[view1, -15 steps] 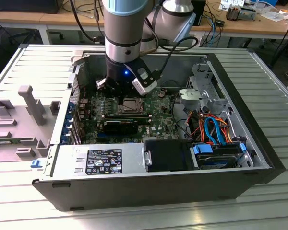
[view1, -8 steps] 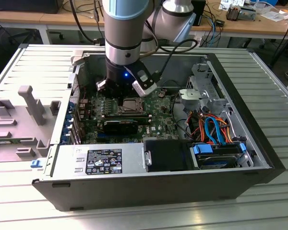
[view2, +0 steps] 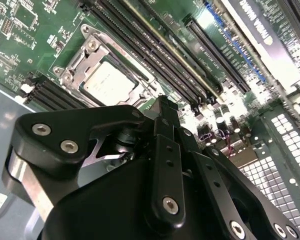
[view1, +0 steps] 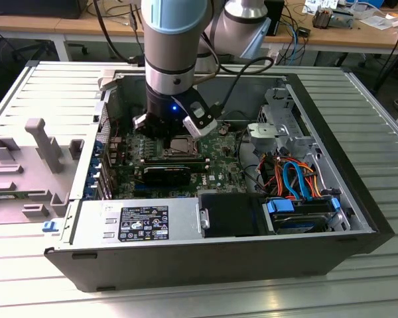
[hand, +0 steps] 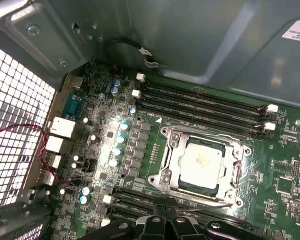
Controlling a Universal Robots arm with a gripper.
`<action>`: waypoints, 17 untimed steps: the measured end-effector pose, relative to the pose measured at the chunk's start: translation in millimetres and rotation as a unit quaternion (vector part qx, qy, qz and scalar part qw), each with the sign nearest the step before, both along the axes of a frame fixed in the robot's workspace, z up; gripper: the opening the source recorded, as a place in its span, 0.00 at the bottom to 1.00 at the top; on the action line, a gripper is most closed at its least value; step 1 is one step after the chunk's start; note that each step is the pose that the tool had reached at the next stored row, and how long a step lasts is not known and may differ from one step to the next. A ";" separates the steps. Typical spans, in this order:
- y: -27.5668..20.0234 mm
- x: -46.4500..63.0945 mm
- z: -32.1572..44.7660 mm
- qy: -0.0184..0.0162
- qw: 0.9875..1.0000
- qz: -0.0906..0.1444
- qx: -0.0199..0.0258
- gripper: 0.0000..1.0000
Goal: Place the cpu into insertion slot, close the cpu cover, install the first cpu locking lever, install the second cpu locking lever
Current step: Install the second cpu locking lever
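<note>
The cpu (hand: 202, 164) (view2: 107, 82) lies flat in the insertion slot (hand: 240, 172), silver top up. The cpu cover (hand: 172, 150) (view2: 85, 55) is folded down around it as a silver frame. A thin silver locking lever (hand: 210, 203) runs along the socket side nearest my gripper. My gripper (hand: 165, 216) (view2: 167, 112) hovers just off that edge of the socket, with its black fingers pressed together and nothing visibly between them. In the exterior view the gripper (view1: 174, 129) hangs inside the open computer case, directly beside the cpu (view1: 184, 142).
Long black memory slots (hand: 205, 107) (view2: 155, 55) flank the socket on both sides. A perforated case panel (hand: 15, 125) and a grey case wall (hand: 190, 40) stand close by. A black card (view1: 166, 173), a power supply (view1: 139, 222) and a cabled drive cage (view1: 298, 179) fill the case.
</note>
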State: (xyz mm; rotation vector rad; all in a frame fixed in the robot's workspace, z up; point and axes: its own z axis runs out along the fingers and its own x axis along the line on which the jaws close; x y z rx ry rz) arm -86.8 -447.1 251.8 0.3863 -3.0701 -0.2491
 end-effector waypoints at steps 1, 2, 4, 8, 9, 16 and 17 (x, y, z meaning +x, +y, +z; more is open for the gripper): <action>-1.5 0.0 -0.2 0.000 1.000 0.000 0.000 0.11; -2.3 0.0 -0.5 0.000 1.000 0.000 0.000 0.11; -3.6 0.0 -2.4 0.000 1.000 0.000 0.000 0.11; -5.4 0.0 -4.6 0.000 1.000 0.000 0.000 0.11; -6.2 0.0 -5.4 0.000 1.000 0.000 0.000 0.11; -8.2 -0.9 -12.9 0.000 1.000 0.000 0.000 0.11; -8.2 -1.8 -13.9 0.000 1.000 0.000 0.000 0.11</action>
